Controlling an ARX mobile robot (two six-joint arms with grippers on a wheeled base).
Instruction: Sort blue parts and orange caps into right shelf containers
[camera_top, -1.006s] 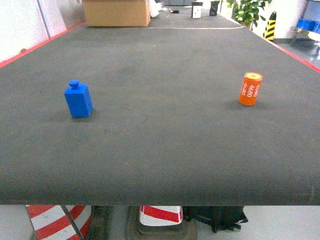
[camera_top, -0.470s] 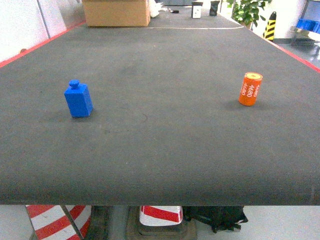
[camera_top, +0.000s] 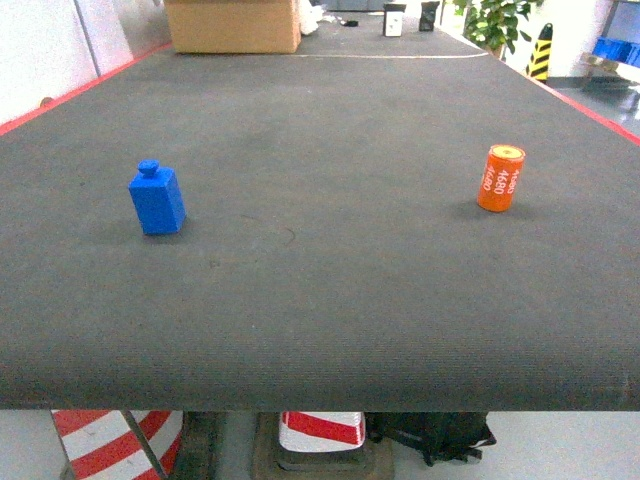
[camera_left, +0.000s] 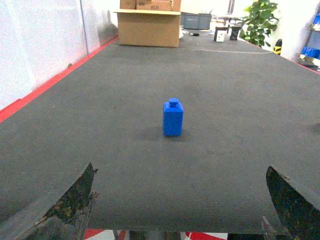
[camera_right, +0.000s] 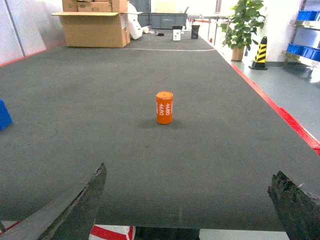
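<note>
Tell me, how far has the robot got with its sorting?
Nothing looks done yet. The small blue block with a knob on top and the orange cylinder printed "4680" both stand upright on the dark grey table, far apart. Nothing is in hand: the left gripper and right gripper are open and empty, each facing its piece. Both pickups and placing remain; no containers clearly show.

Three forward views, one table (camera_top: 330, 320)

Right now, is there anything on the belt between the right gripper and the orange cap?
Nothing visible. In the right wrist view, the orange cap stands upright straight ahead of the open right gripper, with only bare dark belt surface between them. The blue part sits far off to the left.
</note>
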